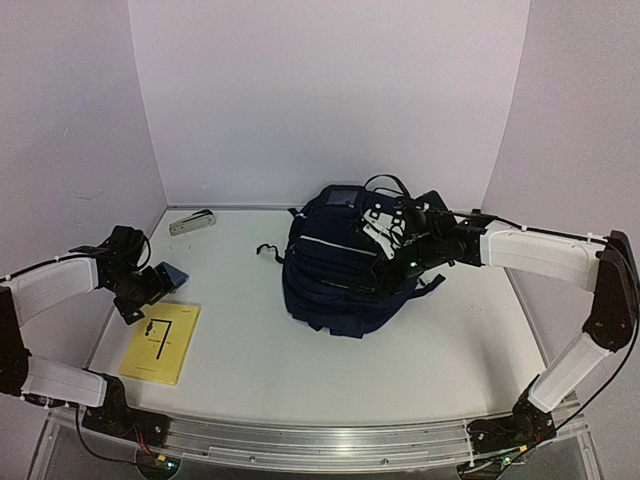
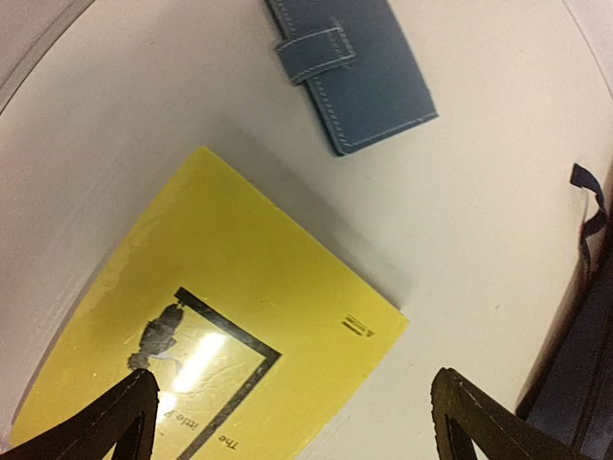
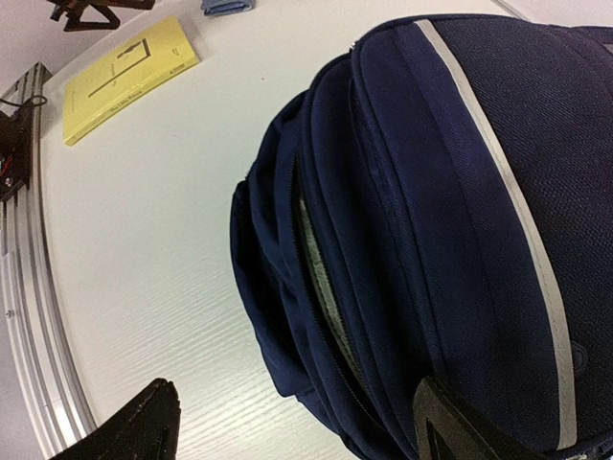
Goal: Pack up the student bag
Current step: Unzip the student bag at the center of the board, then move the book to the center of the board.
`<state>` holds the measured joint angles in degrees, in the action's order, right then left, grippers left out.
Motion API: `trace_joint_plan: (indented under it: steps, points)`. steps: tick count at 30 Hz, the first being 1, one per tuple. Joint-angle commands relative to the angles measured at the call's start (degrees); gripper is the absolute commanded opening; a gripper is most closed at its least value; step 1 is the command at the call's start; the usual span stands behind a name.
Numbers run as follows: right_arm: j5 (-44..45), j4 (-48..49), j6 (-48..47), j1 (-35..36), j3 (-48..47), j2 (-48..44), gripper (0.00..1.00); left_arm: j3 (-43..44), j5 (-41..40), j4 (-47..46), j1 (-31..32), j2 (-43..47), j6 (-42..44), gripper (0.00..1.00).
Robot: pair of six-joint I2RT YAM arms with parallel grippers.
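The white table (image 1: 400, 370) bears the student bag (image 1: 335, 270); yellow book (image 1: 162, 343); blue wallet (image 2: 359, 67); grey item (image 1: 192, 222).

Top camera looks down; close wrist cameras both see yellow book (image 2: 215, 316).

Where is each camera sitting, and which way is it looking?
Top external: high behind the robot, looking down over the table at the student bag; the left arm and right arm show.
Left wrist: on the left arm, facing down at the yellow book and blue wallet; tips of the open left gripper show.
Right wrist: on the right arm, facing down the bag's side; tips of the right gripper show.
Shared: all three see the book and bag.
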<state>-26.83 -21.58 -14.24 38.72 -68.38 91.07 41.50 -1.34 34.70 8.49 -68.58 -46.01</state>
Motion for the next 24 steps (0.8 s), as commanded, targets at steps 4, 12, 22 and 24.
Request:
trace_joint_plan:
  steps: [4,12,22,24]
  points:
    - [-2.77,1.47,2.13,1.49,-1.86,0.83,0.86,-1.63,-1.73,1.02,-6.55,-4.11,1.24,1.0]
    - [-6.08,1.39,2.25,2.73,-0.26,0.4,0.87,-5.11,1.14,-2.11,-15.19,-3.66,1.91,1.0]
    - [-6.08,1.37,1.92,3.47,-0.12,0.03,0.87,-8.06,6.47,-5.45,-22.24,-8.45,-2.16,1.0]
    - [-5.79,1.41,1.78,3.49,0.08,-0.18,0.87,-9.4,7.83,-7.62,-22.28,-10.08,-3.14,1.0]
